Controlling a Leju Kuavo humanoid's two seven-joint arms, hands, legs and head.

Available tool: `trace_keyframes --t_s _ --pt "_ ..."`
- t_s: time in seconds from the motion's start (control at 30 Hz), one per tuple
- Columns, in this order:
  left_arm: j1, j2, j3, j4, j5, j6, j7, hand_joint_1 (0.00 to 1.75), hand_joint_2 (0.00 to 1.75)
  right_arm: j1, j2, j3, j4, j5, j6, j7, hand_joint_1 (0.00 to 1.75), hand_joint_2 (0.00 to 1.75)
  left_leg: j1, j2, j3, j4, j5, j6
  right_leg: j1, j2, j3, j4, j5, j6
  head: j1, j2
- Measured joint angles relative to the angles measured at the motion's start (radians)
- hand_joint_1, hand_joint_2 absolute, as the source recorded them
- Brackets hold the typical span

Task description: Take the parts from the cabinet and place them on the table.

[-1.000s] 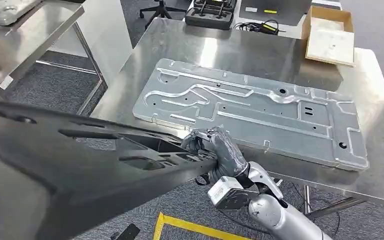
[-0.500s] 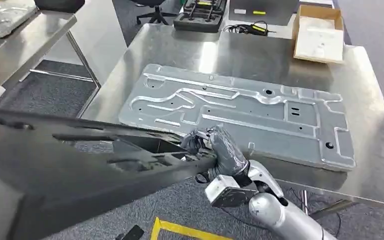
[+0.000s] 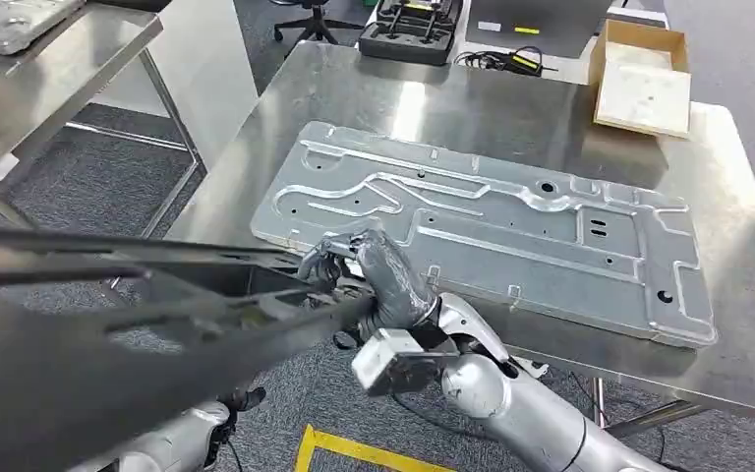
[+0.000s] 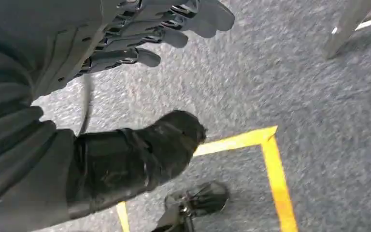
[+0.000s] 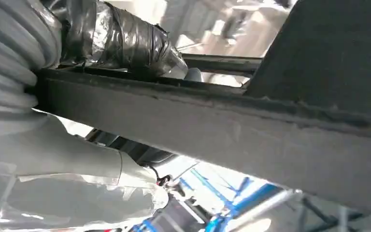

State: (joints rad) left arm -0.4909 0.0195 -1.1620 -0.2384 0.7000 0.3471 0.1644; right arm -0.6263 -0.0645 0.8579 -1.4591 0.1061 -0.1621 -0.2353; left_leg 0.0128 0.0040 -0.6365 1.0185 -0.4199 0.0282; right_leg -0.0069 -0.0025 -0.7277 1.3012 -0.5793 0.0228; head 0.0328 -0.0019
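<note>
Head view shows the right robot hand (image 3: 378, 280) gripping the end of a large dark panel (image 3: 128, 344), which stretches across the near left of the picture, held above the carpeted floor (image 3: 88, 167) in front of the near edge of the steel desk (image 3: 511, 108). On the desk lies a flat, pale metal stamped plate (image 3: 492, 226); the right robot hand's fingers overlap its near corner. A cardboard box (image 3: 644, 79) sits at the far right of the desk, and a black case (image 3: 413, 28) rests at the far edge. From the right wrist view, the taped thumb (image 5: 121, 36) presses onto the panel's rim. The left robot hand (image 4: 140, 43) hangs low over grey carpet with yellow tape (image 4: 275, 179), fingers spread, holding nothing.
</note>
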Motion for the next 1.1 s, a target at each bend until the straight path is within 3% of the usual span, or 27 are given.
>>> trace_keyframes --t_s 0.03,0.07,0.1,0.17,0.23,0.3,0.37,0.4,0.5,0.53,0.57,0.6,0.67,0.7,0.73,0.83,0.87,0.9,0.97,1.03,1.07,1.1 --pt "0.0 0.001 0.0 0.0 0.0 -0.001 -0.005 0.0 1.75 -0.001 -0.002 0.001 0.008 0.012 0.0 0.015 1.75 1.75 0.0 -0.002 0.0 0.001 -0.001 0.001 -0.002 0.0 -0.019 0.031 0.001 0.001 0.0 0.0" --pt "0.002 0.002 0.0 0.0 0.0 -0.002 -0.008 0.0 1.75 -0.004 -0.005 0.002 0.014 0.031 0.0 0.037 1.75 1.75 0.0 -0.004 0.002 0.003 -0.002 0.001 -0.004 0.0 -0.018 0.02 0.023 0.003 0.0 0.0" --pt "0.006 0.003 0.001 0.0 0.0 -0.002 -0.012 0.0 1.75 -0.011 -0.01 0.002 0.018 0.049 -0.001 0.057 1.75 1.75 0.0 -0.005 0.002 0.006 -0.006 0.0 -0.006 0.0 0.003 -0.034 0.065 0.003 0.0 0.0" --pt "0.009 0.005 0.003 0.0 0.0 -0.002 -0.018 0.0 1.75 -0.035 -0.022 0.002 0.03 0.095 -0.002 0.107 1.75 1.75 0.001 -0.007 0.003 0.014 -0.012 -0.007 -0.008 -0.001 0.074 -0.199 0.157 0.001 0.0 0.0" --pt "0.009 0.01 0.006 0.0 0.001 0.0 -0.024 0.0 1.75 -0.067 -0.04 0.002 0.041 0.146 -0.001 0.163 1.75 1.75 -0.005 -0.007 -0.009 0.023 -0.014 -0.016 -0.002 0.003 0.094 -0.25 0.137 -0.009 -0.001 0.0" --pt "0.015 0.013 0.006 0.0 0.001 0.001 -0.027 0.0 1.75 -0.084 -0.06 0.002 0.051 0.182 0.0 0.212 1.75 1.75 -0.003 -0.006 -0.01 0.015 -0.007 -0.027 0.002 0.004 0.09 -0.245 0.14 -0.016 -0.005 0.0" --pt "0.02 0.02 0.006 0.0 0.001 0.003 -0.03 0.0 1.75 -0.089 -0.078 0.002 0.063 0.194 0.0 0.232 1.75 1.75 0.002 -0.006 -0.015 0.022 -0.017 -0.037 -0.004 0.004 0.099 -0.259 0.149 -0.032 -0.005 0.0" --pt "0.021 0.02 0.006 0.0 0.0 0.004 -0.032 0.0 1.75 -0.095 -0.083 0.002 0.068 0.202 0.001 0.244 1.75 1.75 0.002 -0.005 -0.025 0.052 -0.035 -0.043 -0.005 0.005 0.101 -0.261 0.15 -0.035 -0.01 0.0" --pt "0.025 0.02 0.012 0.0 0.001 0.013 -0.034 0.0 1.75 -0.123 -0.102 0.002 0.081 0.237 0.016 0.298 1.75 1.75 0.003 -0.005 -0.126 0.263 -0.127 -0.051 -0.002 0.005 0.101 -0.261 0.148 -0.044 -0.017 0.0" --pt "0.03 0.02 0.014 0.0 0.003 0.019 -0.035 0.0 1.75 -0.128 -0.115 0.002 0.09 0.251 0.024 0.321 1.75 1.75 0.003 -0.005 -0.152 0.311 -0.136 -0.052 -0.001 0.005 0.102 -0.26 0.148 -0.045 -0.017 0.0" --pt "0.037 0.021 0.016 0.0 0.003 0.022 -0.035 0.0 1.75 -0.131 -0.127 0.002 0.101 0.263 0.029 0.342 1.75 1.75 0.003 -0.005 -0.154 0.307 -0.118 -0.051 -0.001 0.006 0.103 -0.26 0.148 -0.046 -0.017 0.0" --pt "0.041 0.021 0.017 0.0 0.004 0.024 -0.035 0.0 1.75 -0.136 -0.136 0.002 0.11 0.272 0.033 0.355 1.75 1.75 0.003 -0.005 -0.135 0.262 -0.085 -0.049 -0.001 0.007 0.102 -0.259 0.147 -0.045 -0.017 0.0" --pt "0.042 0.025 0.019 0.0 0.005 0.025 -0.035 0.0 1.75 -0.15 -0.152 0.002 0.128 0.296 0.04 0.382 1.75 1.75 0.003 -0.006 -0.053 0.092 -0.001 -0.039 -0.001 0.01 0.103 -0.256 0.145 -0.042 -0.017 0.0" --pt "0.041 0.027 0.02 0.0 0.005 0.026 -0.035 0.0 1.75 -0.163 -0.158 0.002 0.135 0.315 0.044 0.395 1.75 1.75 0.002 -0.007 -0.027 0.03 -0.001 -0.033 -0.001 0.011 0.101 -0.254 0.143 -0.039 -0.017 0.0" --pt "0.039 0.027 0.023 0.0 0.006 0.026 -0.035 0.0 1.75 -0.182 -0.167 0.002 0.148 0.34 0.05 0.411 1.75 1.75 -0.005 -0.008 -0.015 0.014 -0.004 -0.03 0.004 0.013 0.095 -0.25 0.143 -0.032 -0.016 0.0" --pt "0.045 0.027 0.036 0.0 0.011 0.026 -0.034 0.0 1.75 -0.218 -0.192 0.002 0.189 0.419 0.059 0.458 1.75 1.75 -0.007 -0.01 -0.018 0.017 -0.002 -0.02 0.002 0.013 0.1 -0.262 0.148 -0.018 -0.016 0.0" --pt "0.045 0.027 0.036 0.0 0.011 0.025 -0.034 0.0 1.75 -0.229 -0.206 0.002 0.201 0.451 0.061 0.471 1.75 1.75 0.005 -0.008 -0.011 0.004 0.005 -0.011 0.008 0.012 0.1 -0.26 0.142 -0.011 -0.016 0.0" --pt "0.046 0.027 0.037 0.0 0.011 0.025 -0.034 0.0 1.75 -0.242 -0.217 0.002 0.212 0.473 0.063 0.479 1.75 1.75 0.004 -0.01 -0.008 -0.002 0.007 -0.008 0.004 0.011 0.088 -0.237 0.123 -0.007 -0.014 0.0" --pt "0.046 0.029 0.04 0.0 0.01 0.025 -0.034 0.0 1.75 -0.267 -0.233 0.002 0.237 0.525 0.077 0.5 1.75 1.75 0.004 -0.008 -0.008 -0.001 0.008 0.0 0.001 0.01 0.028 -0.105 0.053 -0.003 -0.014 0.0" --pt "0.047 0.03 0.04 0.0 0.004 0.024 -0.034 0.0 1.75 -0.275 -0.247 0.005 0.261 0.578 0.093 0.523 1.75 1.75 0.003 -0.008 -0.008 0.0 0.006 0.003 -0.003 0.01 -0.038 0.028 0.015 0.003 -0.014 0.0" --pt "0.048 0.03 0.04 0.0 0.003 0.022 -0.033 0.0 1.75 -0.276 -0.254 0.008 0.274 0.595 0.097 0.53 1.75 1.75 0.004 -0.009 -0.008 0.002 0.005 0.003 -0.004 0.01 -0.045 0.035 0.029 0.004 -0.014 0.0" --pt "0.05 0.03 0.04 0.0 0.002 0.022 -0.033 0.0 1.75 -0.279 -0.26 0.011 0.285 0.619 0.103 0.536 1.75 1.75 0.005 -0.009 -0.008 0.004 0.003 0.002 -0.007 0.01 -0.03 -0.004 0.062 0.006 -0.013 0.0"
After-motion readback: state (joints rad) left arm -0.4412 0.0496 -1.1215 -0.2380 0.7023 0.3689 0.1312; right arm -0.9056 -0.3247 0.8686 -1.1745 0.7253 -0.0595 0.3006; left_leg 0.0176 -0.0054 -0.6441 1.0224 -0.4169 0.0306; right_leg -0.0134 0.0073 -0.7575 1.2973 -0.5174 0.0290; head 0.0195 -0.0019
